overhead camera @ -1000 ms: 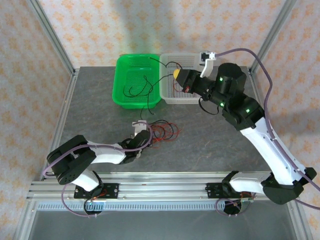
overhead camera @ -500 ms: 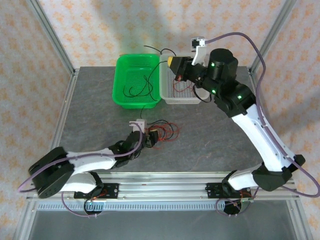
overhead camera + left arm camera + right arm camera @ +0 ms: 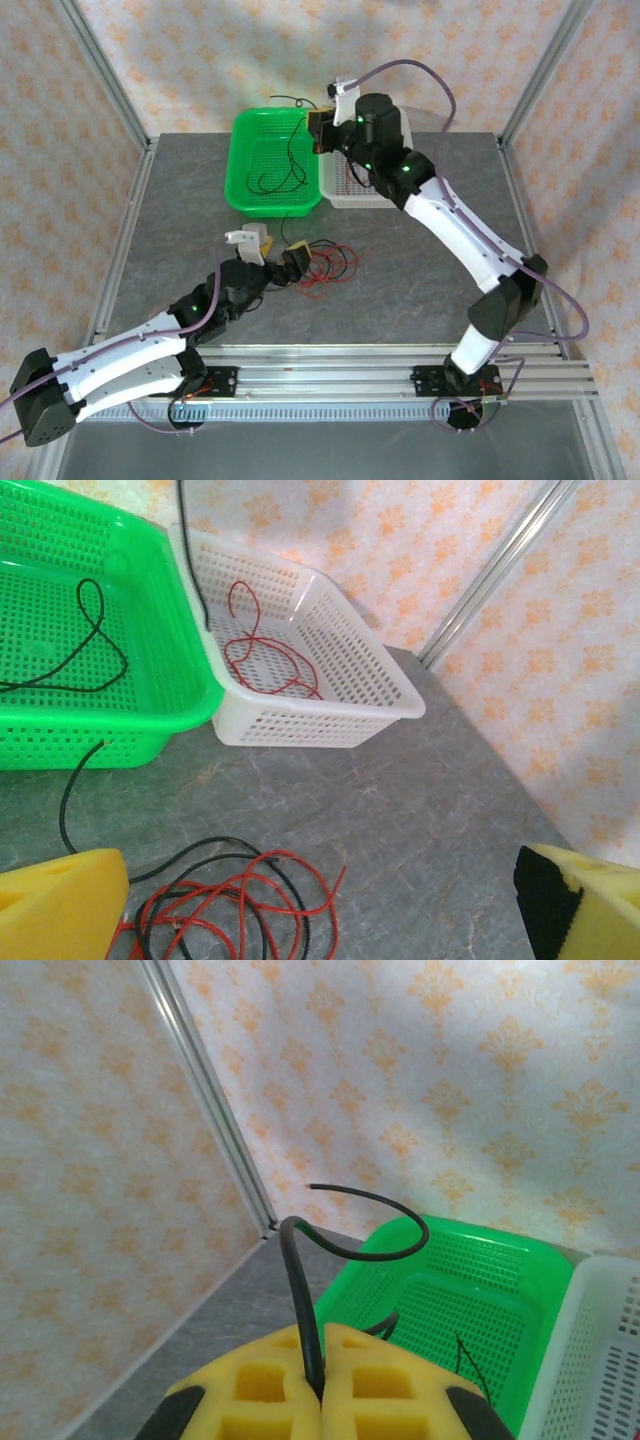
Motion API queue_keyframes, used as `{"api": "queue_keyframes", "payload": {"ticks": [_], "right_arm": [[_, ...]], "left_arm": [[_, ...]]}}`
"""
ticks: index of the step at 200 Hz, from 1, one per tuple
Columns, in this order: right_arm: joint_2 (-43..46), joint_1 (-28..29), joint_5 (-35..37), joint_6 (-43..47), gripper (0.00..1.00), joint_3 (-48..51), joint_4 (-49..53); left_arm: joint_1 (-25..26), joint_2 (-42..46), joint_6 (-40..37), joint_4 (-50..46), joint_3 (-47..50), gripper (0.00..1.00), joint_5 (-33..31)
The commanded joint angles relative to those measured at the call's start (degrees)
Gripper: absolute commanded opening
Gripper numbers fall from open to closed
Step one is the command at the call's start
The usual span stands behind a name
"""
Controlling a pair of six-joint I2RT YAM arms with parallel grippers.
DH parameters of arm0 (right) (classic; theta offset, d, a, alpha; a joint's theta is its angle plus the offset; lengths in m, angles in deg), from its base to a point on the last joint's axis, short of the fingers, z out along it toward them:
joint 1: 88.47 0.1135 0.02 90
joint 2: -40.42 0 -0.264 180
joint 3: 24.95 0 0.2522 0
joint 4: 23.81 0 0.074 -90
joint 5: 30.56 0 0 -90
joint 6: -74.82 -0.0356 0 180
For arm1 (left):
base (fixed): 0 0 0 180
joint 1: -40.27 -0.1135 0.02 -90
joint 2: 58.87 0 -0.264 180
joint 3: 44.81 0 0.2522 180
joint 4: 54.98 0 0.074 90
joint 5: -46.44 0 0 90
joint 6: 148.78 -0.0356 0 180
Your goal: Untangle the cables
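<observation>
Green basket [image 3: 238, 160] just beside white basket [image 3: 362, 199]; cables [image 3: 327, 266] near.

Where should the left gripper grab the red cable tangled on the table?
Grip the red cable at its outer loop, which arcs clear of the black strands at the tangle's edge. Come straight down: it lies flat on the table.
</observation>
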State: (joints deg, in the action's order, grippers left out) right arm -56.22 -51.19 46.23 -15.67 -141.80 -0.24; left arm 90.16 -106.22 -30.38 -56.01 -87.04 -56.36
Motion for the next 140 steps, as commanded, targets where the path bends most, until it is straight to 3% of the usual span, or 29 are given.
{"api": "queue_keyframes", "payload": {"ticks": [1, 56, 140], "right_arm": [[-3.71, -0.23, 3.41, 2.34, 0.0, -2.34, -5.53], [-18.62, -0.28, 4.95, 2.36, 0.0, -10.75, -3.37], [-39.48, -0.28, 6.72, -0.57, 0.0, -28.36, 6.07]], "left_arm": [[0.3, 1.74, 0.09, -1.84, -0.54, 0.99, 2.48], [0.12, 6.15, 1.3, -2.67, 0.02, 0.99, 2.22], [-0.23, 11.48, 1.12, -12.09, -4.06, 0.99, -2.58]]}}
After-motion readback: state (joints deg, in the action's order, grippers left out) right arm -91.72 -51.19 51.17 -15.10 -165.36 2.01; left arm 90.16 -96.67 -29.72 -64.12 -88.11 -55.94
